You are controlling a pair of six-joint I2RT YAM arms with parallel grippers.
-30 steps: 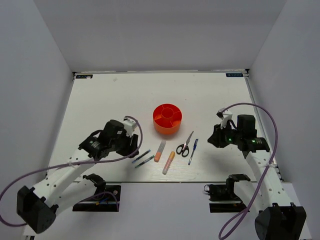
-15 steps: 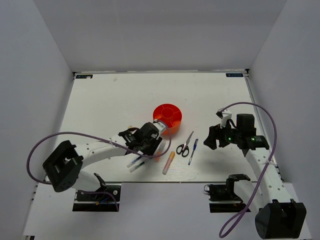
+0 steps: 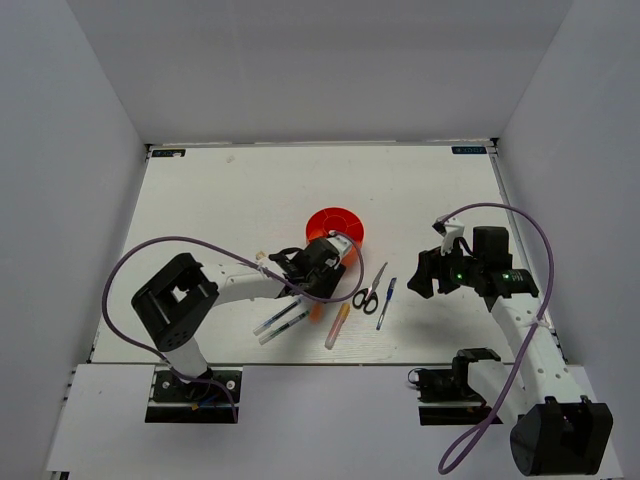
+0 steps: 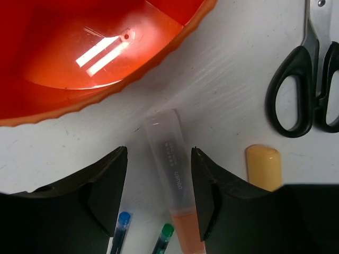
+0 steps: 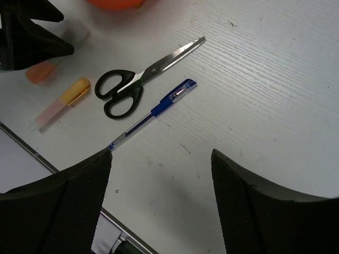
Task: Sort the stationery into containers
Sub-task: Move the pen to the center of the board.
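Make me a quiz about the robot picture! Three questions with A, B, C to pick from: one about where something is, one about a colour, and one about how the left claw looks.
1. How do the left gripper's jaws stand?
A) shut tight on an eraser
B) open, one finger on each side of a highlighter
C) clamped on a cup

2. Where does the blue pen lie?
A) between the left gripper's fingers
B) standing upright in a cup
C) right beside the scissors

3. What colour are the scissors' handles?
A) black
B) green
C) yellow

Answers:
1 B: the left wrist view shows the highlighter lying in the gap between the fingers.
2 C: the right wrist view shows the pen lying along the scissors.
3 A: both handle loops are black.
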